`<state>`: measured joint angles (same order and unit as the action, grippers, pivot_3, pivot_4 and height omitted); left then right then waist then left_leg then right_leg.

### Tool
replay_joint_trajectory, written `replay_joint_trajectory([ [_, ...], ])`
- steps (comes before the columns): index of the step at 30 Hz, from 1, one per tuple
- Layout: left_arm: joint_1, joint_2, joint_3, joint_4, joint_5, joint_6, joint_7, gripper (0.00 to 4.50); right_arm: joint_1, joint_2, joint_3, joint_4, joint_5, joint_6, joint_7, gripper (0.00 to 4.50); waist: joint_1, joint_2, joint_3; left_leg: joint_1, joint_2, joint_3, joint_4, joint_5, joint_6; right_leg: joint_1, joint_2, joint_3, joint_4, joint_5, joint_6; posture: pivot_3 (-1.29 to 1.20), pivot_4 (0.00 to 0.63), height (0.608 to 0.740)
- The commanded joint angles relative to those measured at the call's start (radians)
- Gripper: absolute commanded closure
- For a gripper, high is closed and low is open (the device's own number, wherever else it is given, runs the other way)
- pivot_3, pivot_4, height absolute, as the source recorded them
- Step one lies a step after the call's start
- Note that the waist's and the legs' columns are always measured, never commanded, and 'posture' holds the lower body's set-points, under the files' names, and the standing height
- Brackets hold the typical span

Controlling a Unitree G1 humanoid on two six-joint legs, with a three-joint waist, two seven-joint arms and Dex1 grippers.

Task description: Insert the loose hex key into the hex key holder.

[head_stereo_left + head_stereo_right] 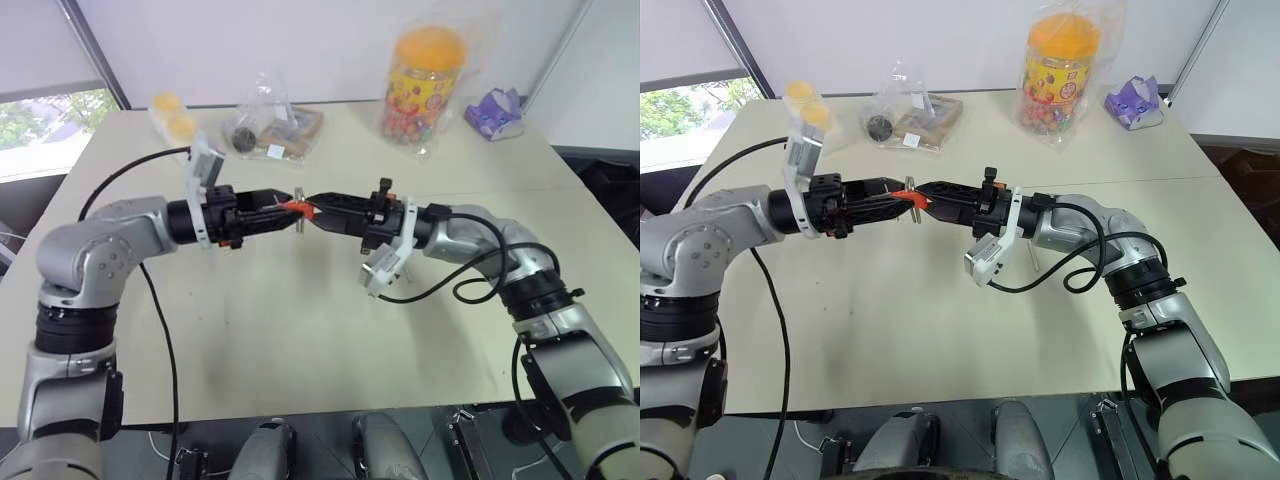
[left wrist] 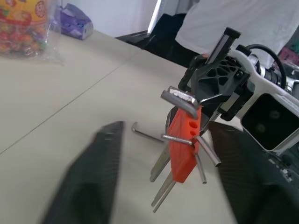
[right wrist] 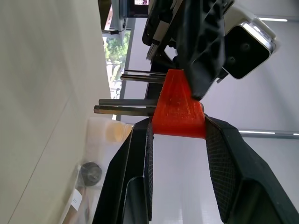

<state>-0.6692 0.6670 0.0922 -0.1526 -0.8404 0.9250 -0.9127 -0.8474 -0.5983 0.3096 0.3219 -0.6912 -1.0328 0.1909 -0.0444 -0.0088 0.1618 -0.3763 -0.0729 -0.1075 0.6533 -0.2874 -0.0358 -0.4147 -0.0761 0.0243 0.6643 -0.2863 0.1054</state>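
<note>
Both pincers [image 3: 177, 135] [image 1: 902, 200] narrowly parted, right clamped on hex key holder [image 3: 179, 109] midair, left closing on it

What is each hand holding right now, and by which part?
The right hand grips the hex key holder by its orange-red block's end. The left hand is closing on the holder; its hold cannot be told.

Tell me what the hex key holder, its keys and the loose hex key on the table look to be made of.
The hex key holder: likely matte orange-red plastic, a moulded block with round sockets. The keys in the holder: apparently steel, thin grey rods with a dull sheen. The loose hex key lying on the table: the same grey metal look, though blurred.
</note>
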Motion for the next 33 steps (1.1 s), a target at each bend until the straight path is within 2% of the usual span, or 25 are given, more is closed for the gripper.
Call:
replay_joint_trajectory([
  [1, -0.003, -0.001, 0.014, -0.029, 0.003, -0.023, 0.001, 3.77, -0.039, -0.004, -0.011, -0.010, 0.032, -0.003, 0.001, 3.50, 0.000, 0.000, 0.000, 0.000, 0.000, 0.000, 0.000, 0.000, 0.000, 0.000, 0.000, 0.000, 0.000, 0.000, 0.000, 0.00, 0.150, 0.740],
  [2, -0.003, -0.004, 0.014, -0.029, 0.005, -0.023, 0.003, 4.28, -0.040, -0.005, -0.011, -0.008, 0.031, -0.003, 0.001, 3.50, 0.000, 0.000, 0.000, 0.000, 0.000, 0.000, 0.000, 0.000, 0.000, 0.000, 0.000, 0.000, 0.000, 0.000, 0.000, 0.00, 0.150, 0.740],
  [3, -0.003, -0.006, 0.013, -0.029, 0.008, -0.024, 0.004, 4.46, -0.042, -0.004, -0.010, -0.005, 0.031, -0.002, 0.001, 3.50, 0.000, 0.000, 0.000, 0.000, 0.000, 0.000, 0.000, 0.000, 0.000, 0.000, 0.000, 0.000, 0.000, 0.000, 0.000, 0.00, 0.150, 0.740],
  [15, 0.001, -0.025, 0.009, -0.031, 0.029, -0.036, 0.017, 4.46, -0.041, -0.002, -0.006, -0.004, 0.070, 0.013, 0.036, 3.50, 0.000, 0.000, 0.000, 0.000, 0.000, 0.000, 0.000, 0.000, 0.000, 0.000, 0.000, 0.000, 0.000, 0.000, 0.000, 0.00, 0.150, 0.740],
  [22, 0.007, -0.030, 0.007, -0.039, 0.031, -0.042, 0.024, 4.50, -0.043, -0.009, 0.006, 0.010, 0.072, 0.010, 0.068, 0.03, 0.000, 0.000, 0.000, 0.000, 0.000, 0.000, 0.000, 0.000, 0.000, 0.000, 0.000, 0.000, 0.000, 0.000, 0.000, 0.00, 0.150, 0.740],
  [27, 0.020, -0.024, 0.009, -0.056, 0.045, -0.059, 0.028, 4.50, -0.035, -0.044, 0.012, 0.036, 0.114, 0.041, 0.141, 0.03, 0.000, 0.000, 0.000, 0.000, 0.000, 0.000, 0.000, 0.000, 0.000, 0.000, 0.000, 0.000, 0.000, 0.000, 0.000, 0.00, 0.150, 0.740],
  [30, 0.028, -0.019, 0.010, -0.071, 0.072, -0.089, 0.036, 4.50, -0.008, -0.063, -0.001, 0.059, 0.246, 0.159, 0.261, 0.03, 0.000, 0.000, 0.000, 0.000, 0.000, 0.000, 0.000, 0.000, 0.000, 0.000, -0.001, 0.000, -0.001, 0.000, 0.000, 0.00, 0.150, 0.740],
  [33, 0.052, -0.023, 0.002, -0.100, 0.130, -0.162, 0.050, 4.50, 0.049, -0.078, -0.059, 0.010, 0.474, 0.480, 0.469, 0.03, 0.002, 0.000, 0.000, 0.000, 0.000, 0.000, 0.000, 0.000, 0.000, 0.001, -0.002, 0.000, -0.002, 0.000, 0.000, 0.00, 0.150, 0.740],
])
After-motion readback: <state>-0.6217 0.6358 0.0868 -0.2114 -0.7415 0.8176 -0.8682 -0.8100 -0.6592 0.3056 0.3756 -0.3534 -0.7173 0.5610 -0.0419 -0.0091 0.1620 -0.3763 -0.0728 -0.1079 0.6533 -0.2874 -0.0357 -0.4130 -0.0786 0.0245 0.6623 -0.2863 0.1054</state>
